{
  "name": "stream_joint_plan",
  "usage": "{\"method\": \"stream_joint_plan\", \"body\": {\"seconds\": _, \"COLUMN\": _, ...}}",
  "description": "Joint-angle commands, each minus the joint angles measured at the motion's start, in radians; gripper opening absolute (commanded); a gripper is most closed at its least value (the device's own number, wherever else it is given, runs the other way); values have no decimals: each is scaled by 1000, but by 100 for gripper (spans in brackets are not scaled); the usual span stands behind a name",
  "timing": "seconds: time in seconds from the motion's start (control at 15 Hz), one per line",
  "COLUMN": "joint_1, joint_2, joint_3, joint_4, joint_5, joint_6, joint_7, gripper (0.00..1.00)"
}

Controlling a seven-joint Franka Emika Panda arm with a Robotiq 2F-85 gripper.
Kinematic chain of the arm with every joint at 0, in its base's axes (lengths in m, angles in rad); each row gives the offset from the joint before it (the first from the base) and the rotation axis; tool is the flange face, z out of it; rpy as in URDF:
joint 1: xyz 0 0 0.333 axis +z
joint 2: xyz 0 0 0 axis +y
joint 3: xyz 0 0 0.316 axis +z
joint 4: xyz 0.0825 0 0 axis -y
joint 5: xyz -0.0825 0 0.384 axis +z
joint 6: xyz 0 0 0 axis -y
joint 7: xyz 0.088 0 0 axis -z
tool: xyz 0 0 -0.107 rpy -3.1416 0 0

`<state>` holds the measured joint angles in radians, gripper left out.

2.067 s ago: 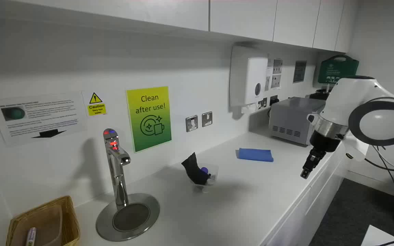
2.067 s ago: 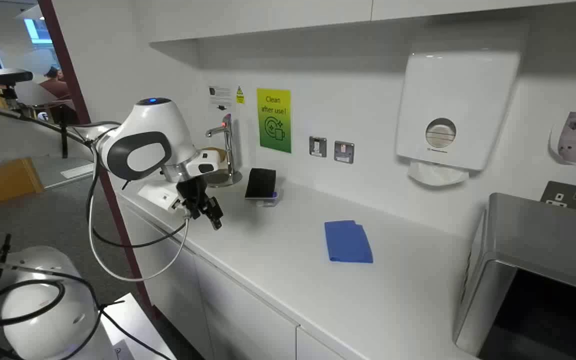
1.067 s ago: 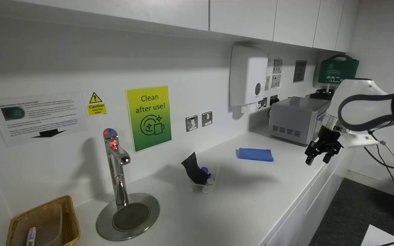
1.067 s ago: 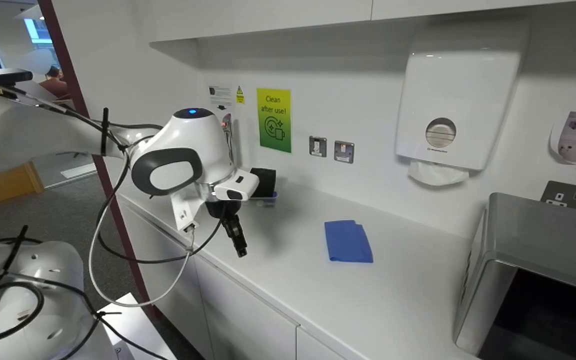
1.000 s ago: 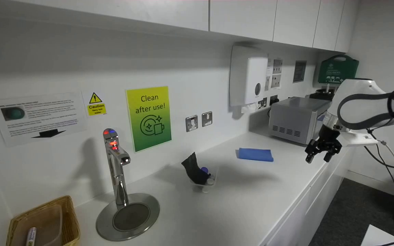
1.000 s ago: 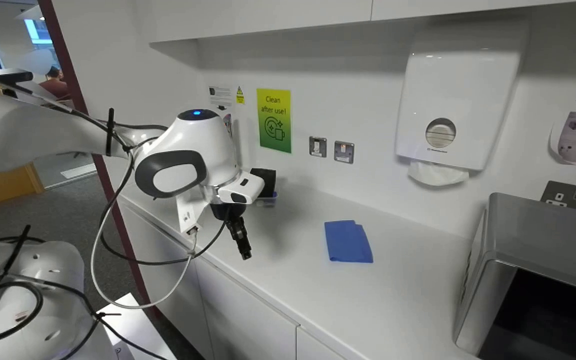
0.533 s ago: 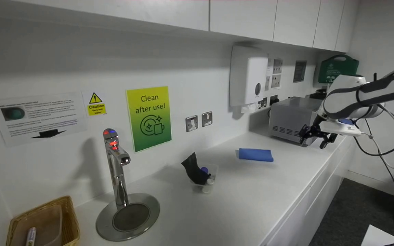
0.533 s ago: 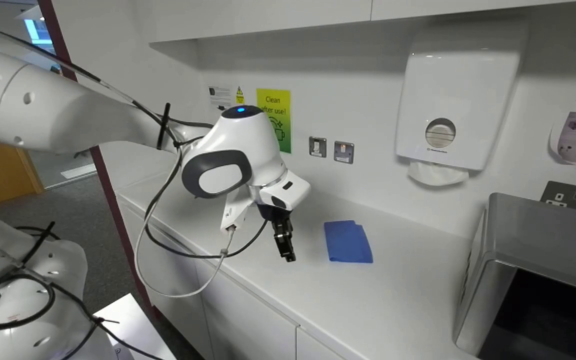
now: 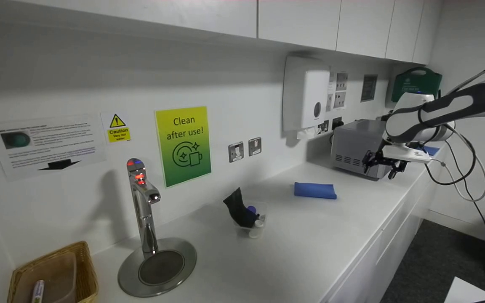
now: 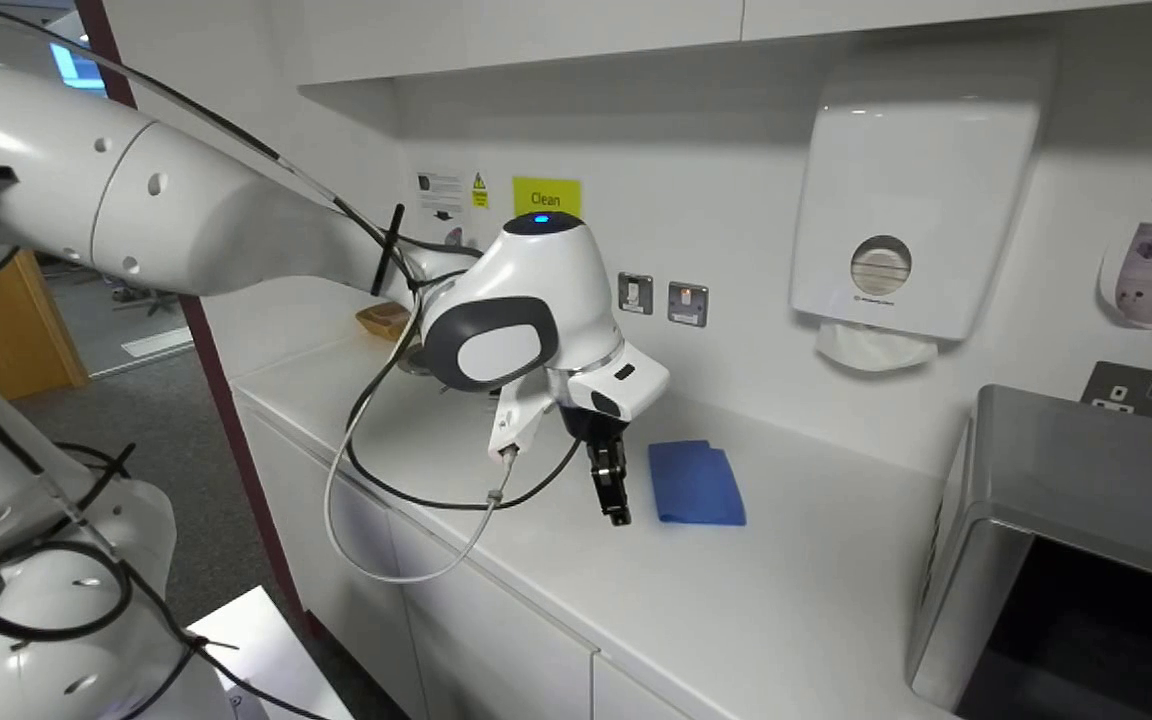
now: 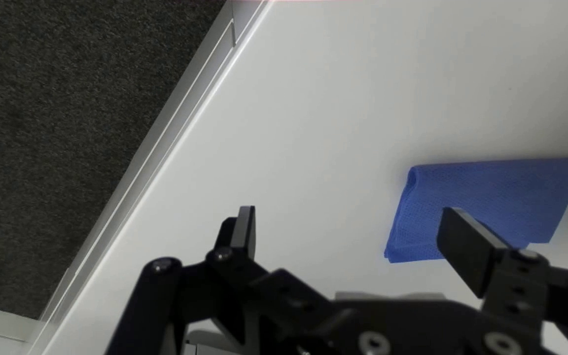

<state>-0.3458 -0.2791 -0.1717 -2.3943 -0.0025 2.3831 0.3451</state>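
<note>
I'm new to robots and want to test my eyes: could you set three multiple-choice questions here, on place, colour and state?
1. Where does the cloth lie?
A) in the basket
B) on the counter
C) on the floor

2. What colour is it?
A) red
B) yellow
C) blue

3. How does the gripper stand?
A) open
B) shut, empty
C) shut on the cloth

1 B: both exterior views show it lying there.
2 C: all three views show it blue.
3 A: in the wrist view its fingers are wide apart.
</note>
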Motion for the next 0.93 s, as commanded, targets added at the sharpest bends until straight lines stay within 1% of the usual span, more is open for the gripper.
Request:
{"method": "stream_joint_plan", "body": {"seconds": 0.0, "joint_1": 11, "joint_2": 0, "joint_3": -11, "joint_4": 2, "joint_5": -4, "joint_6": -2, "joint_7": 3, "gripper": 100}}
{"method": "stream_joint_plan", "body": {"seconds": 0.13, "joint_1": 10, "joint_2": 17, "joint_3": -10, "joint_4": 16, "joint_5": -7, "joint_6": -4, "joint_7": 12, "gripper": 100}}
{"method": "stream_joint_plan", "body": {"seconds": 0.33, "joint_1": -3, "joint_2": 102, "joint_3": -10, "joint_4": 93, "joint_5": 3, "joint_6": -17, "joint_7": 126, "gripper": 100}}
{"method": "stream_joint_plan", "body": {"seconds": 0.6, "joint_1": 7, "joint_2": 270, "joint_3": -37, "joint_4": 283, "joint_5": 47, "joint_6": -76, "joint_7": 294, "gripper": 100}}
{"method": "stream_joint_plan", "body": {"seconds": 0.87, "joint_1": 35, "joint_2": 453, "joint_3": -63, "joint_4": 510, "joint_5": 91, "joint_6": -180, "joint_7": 406, "gripper": 100}}
